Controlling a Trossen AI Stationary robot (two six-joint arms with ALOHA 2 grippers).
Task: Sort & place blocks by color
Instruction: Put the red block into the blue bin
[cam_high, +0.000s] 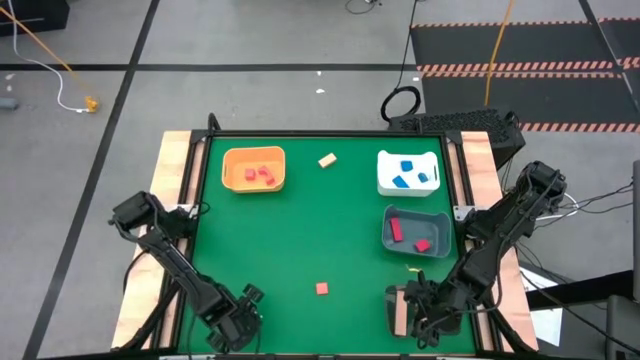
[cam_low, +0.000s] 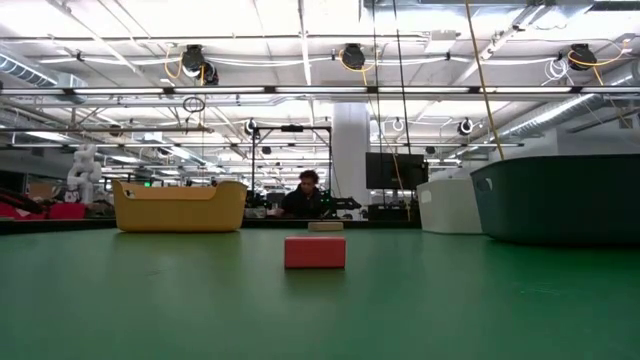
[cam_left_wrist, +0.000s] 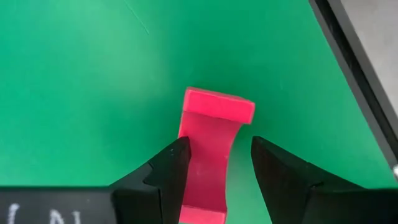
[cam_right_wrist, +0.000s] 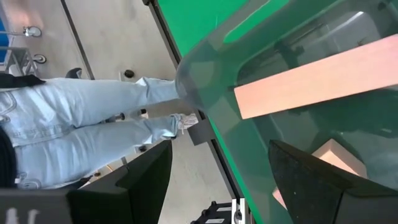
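Here, the small notched red plastic block (cam_left_wrist: 211, 155) is seen between the parted fingers of the left claw (cam_left_wrist: 216, 163) above the green bench (cam_left_wrist: 74, 81); loosely gripped, it could slip and tumble.

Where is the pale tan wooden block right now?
In the high view the tan block lies on the green mat at the far edge, between the orange tray and the white tray, touching neither.

Both arms folded low at the near edge — left hand (cam_left_wrist: 214, 165) and right hand (cam_right_wrist: 221, 171) parted.
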